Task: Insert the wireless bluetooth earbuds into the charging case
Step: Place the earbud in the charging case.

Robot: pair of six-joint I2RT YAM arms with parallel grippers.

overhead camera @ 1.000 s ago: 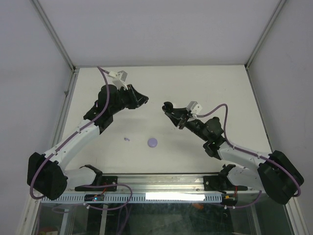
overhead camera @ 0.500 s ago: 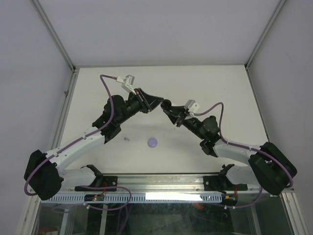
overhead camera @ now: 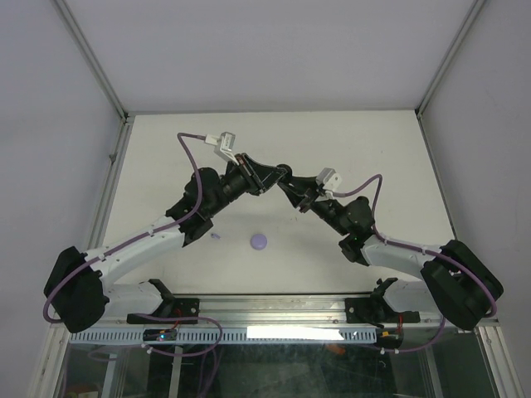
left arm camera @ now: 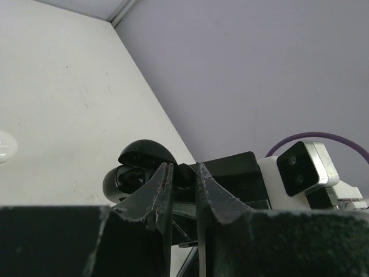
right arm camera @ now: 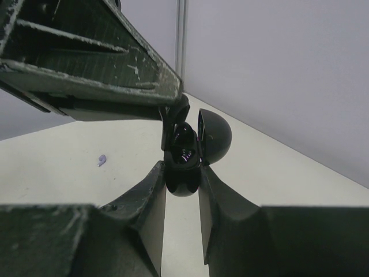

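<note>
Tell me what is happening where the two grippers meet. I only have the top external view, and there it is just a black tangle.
Observer: In the right wrist view, the right gripper is clamped on a black charging case, held up off the table.
Operator: Is the case open or closed?
Observer: Open. Its lid is hinged back to one side.
Operator: And the left arm?
Observer: Its wrist view shows the left gripper shut on a small black earbud, right at the case's mouth. I cannot tell whether the bud is fully seated.
</note>
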